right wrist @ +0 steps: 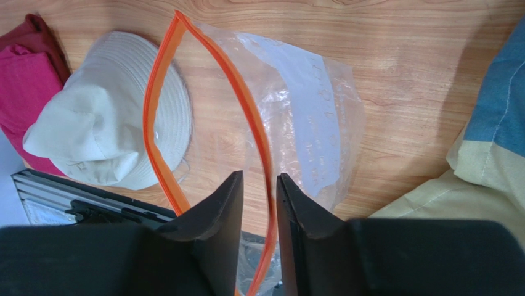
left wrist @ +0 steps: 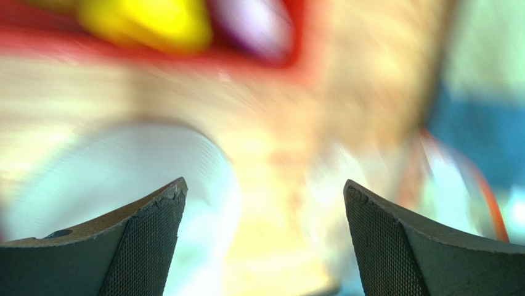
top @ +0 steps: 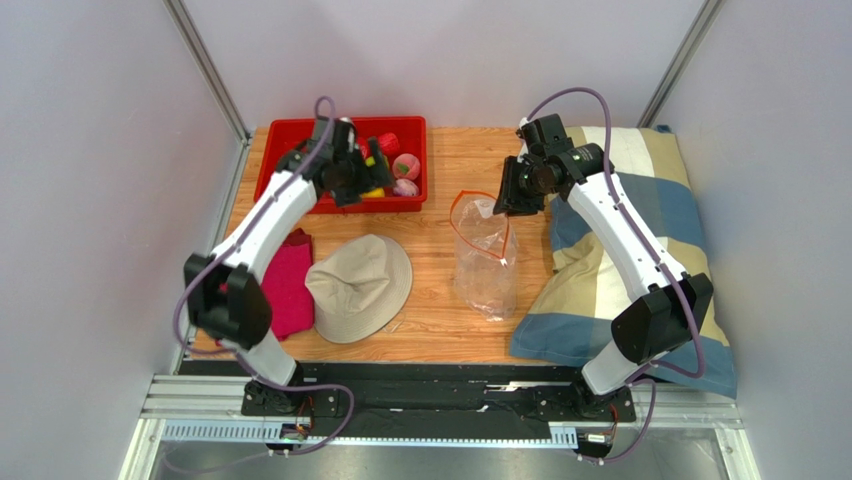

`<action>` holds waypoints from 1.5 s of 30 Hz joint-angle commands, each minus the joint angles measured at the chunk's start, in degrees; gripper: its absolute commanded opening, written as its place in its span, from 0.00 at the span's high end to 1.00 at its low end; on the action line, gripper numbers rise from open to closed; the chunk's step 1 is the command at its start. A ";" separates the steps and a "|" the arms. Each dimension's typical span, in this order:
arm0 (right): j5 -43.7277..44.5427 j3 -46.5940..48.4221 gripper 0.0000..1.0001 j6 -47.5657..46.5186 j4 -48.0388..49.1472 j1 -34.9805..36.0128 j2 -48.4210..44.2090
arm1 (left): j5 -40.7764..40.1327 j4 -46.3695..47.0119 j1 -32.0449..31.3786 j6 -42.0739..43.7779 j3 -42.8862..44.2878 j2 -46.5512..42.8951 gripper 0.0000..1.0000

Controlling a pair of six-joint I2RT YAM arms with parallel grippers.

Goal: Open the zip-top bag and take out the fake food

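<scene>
The zip-top bag [top: 485,255] stands upright on the wooden table, clear, its orange-rimmed mouth gaping upward. Nothing shows inside the bag [right wrist: 308,123]. My right gripper [top: 512,195] hovers at the bag's far rim. In the right wrist view the right gripper [right wrist: 259,176] has its jaws slightly apart, with the orange zipper strip [right wrist: 262,148] running loosely through the gap. The fake food [top: 400,160] lies in a red bin [top: 340,125] at the back left. My left gripper [top: 365,178] is over that bin. In its blurred wrist view the left gripper [left wrist: 265,188] is wide open and holds nothing.
A beige sun hat [top: 360,285] sits left of the bag, with a folded pink cloth [top: 288,285] beside it. A blue and cream checked pillow [top: 640,250] fills the table's right side. Grey walls close in on both sides.
</scene>
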 commanded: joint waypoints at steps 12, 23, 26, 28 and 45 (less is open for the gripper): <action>18.18 10.52 0.00 -4.23 -18.16 0.30 -9.61 | -3.63 -1.70 -39.21 -15.27 -31.35 -54.11 0.01; 13.86 -20.52 0.07 -3.18 -8.56 0.38 -35.29 | -21.48 -0.12 -75.26 -22.50 -22.16 -43.32 0.01; 18.09 -25.44 0.22 -5.44 -5.32 0.38 -36.18 | -23.24 -0.20 -78.96 -22.06 -18.20 -39.10 0.01; 16.88 -27.73 0.38 -7.74 -0.41 0.47 -33.37 | -24.12 -0.21 -80.20 -22.06 -17.58 -37.77 0.01; 19.15 -14.64 0.31 1.49 5.31 22.80 -8.66 | -31.77 -3.63 -83.63 -28.48 -22.67 -46.83 0.01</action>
